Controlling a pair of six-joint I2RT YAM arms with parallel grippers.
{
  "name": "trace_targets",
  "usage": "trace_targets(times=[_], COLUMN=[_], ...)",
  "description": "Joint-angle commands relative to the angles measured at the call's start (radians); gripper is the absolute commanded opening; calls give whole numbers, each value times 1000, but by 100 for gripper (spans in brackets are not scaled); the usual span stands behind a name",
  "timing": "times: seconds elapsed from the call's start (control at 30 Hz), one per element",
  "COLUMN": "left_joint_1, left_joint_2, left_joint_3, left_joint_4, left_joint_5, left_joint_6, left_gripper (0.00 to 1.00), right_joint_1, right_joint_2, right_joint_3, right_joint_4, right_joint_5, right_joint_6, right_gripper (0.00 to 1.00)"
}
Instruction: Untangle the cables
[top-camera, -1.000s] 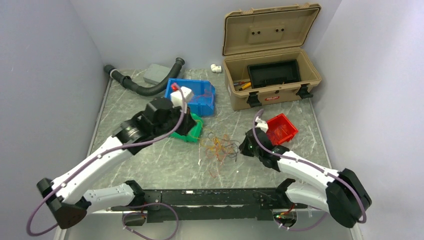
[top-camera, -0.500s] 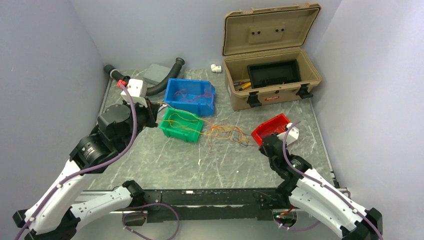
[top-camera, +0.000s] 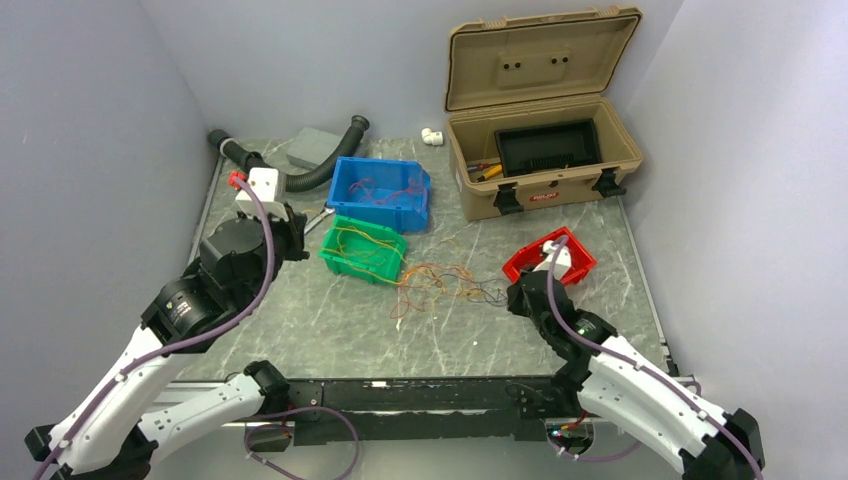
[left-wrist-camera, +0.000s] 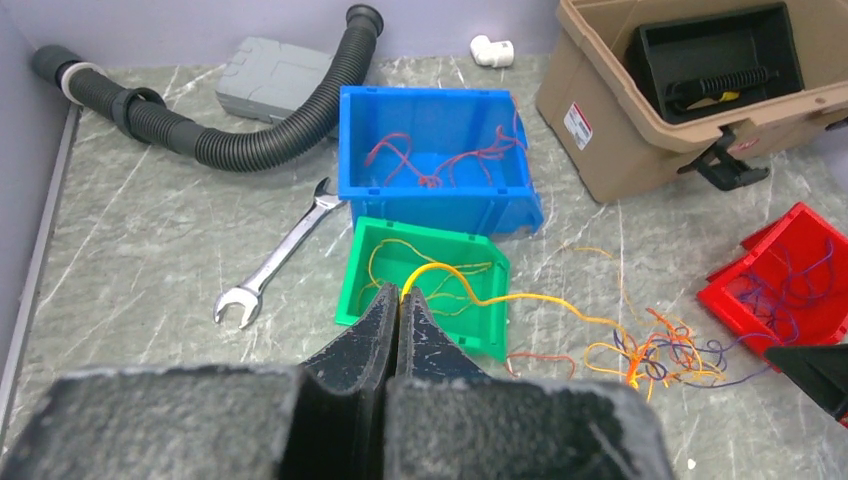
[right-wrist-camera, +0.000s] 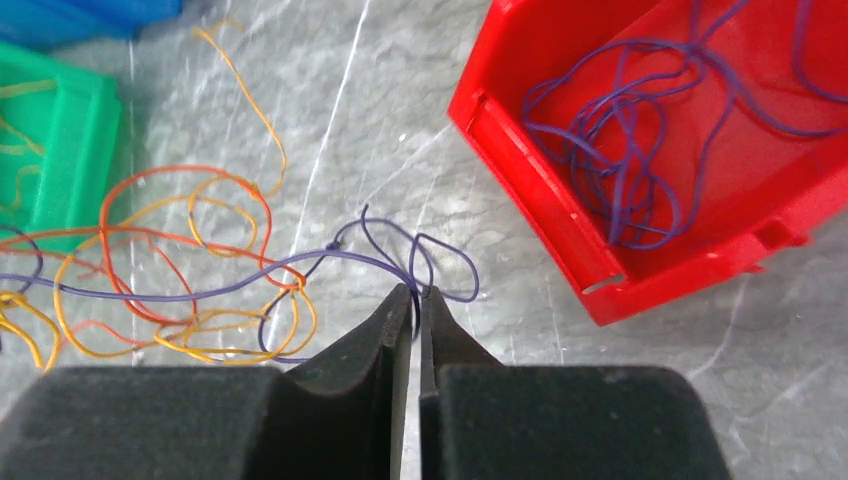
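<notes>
Left gripper (left-wrist-camera: 400, 292) pinched shut on yellow strand (left-wrist-camera: 432, 266) over green bin (left-wrist-camera: 352, 270) | right gripper (right-wrist-camera: 415, 295) clamps purple strand (right-wrist-camera: 340, 255) beside red bin (right-wrist-camera: 540, 210) | cables (top-camera: 440, 283) lie mid-table (top-camera: 330, 320) between those bins | I judge I hold opposite ends to tease colours apart.

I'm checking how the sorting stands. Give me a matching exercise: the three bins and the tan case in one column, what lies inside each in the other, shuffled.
Containers:
1. blue bin
2. green bin
3. red bin
4. tan case

Contents:
A. purple wires
B. black tray
C. reddish wires
D. yellow wires

Pairs: 1-C, 2-D, 3-A, 4-B.
</notes>
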Motion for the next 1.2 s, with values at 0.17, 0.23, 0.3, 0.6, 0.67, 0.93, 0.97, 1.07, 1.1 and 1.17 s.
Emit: trace_targets(times=[0.17,0.23,0.3,0.6,0.67,0.93,0.97,1.07,1.1,1.17], left_joint_1=[6,5,6,-6,-5,-5,-5,-6,-6,-5], left_joint_2=[-39,-25,-16,-132,-160,-107,-102,-121,-129,-140], left_joint_3=[-199,-229,-248,-491,-530,-400,-373,-343,-339,-323], left_joint_4=[159,170,171,358,422,283,259,247,260,258], left_joint_5=[293,322,317,324,315,379,410,494,513,536], left_joint_6=[163,191,200,244,274,256,260,264,263,260], left_gripper=[0,0,0,0,0,0,0,0,0,0], right_joint_1=[9,13,18,161,185,195,194,197,197,197], right_joint_2=[91,91,93,86,82,106,107,159,193,277], right_joint_3=[-57,-60,-67,-75,-74,-65,-65,-4,27,79], right_joint_4=[228,240,252,257,250,285,301,326,327,354], right_joint_5=[-216,-219,-228,-96,-76,-162,-218,-326,-346,-369], right_joint_6=[-175,-176,-177,-168,-166,-222,-244,-250,-234,-206], right_gripper=[55,62,72,83,83,81,81,83,84,84])
